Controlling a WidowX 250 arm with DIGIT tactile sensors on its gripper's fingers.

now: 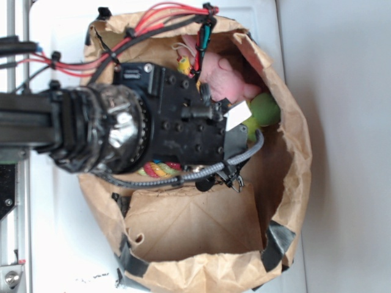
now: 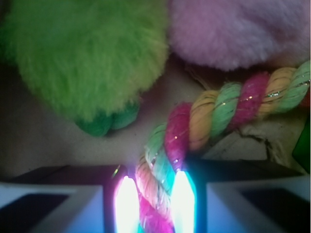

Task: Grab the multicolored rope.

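While the hand sits low in frame, fingers either side of the multicolored rope — gripping it — its length curves toward upper right.

A white counter carries a brown paper bag with its mouth folded open and black tape at its corners. On the bag's brown floor lie a twisted multicolored rope, a fuzzy green plush toy and a pink plush toy (both close beside the rope).
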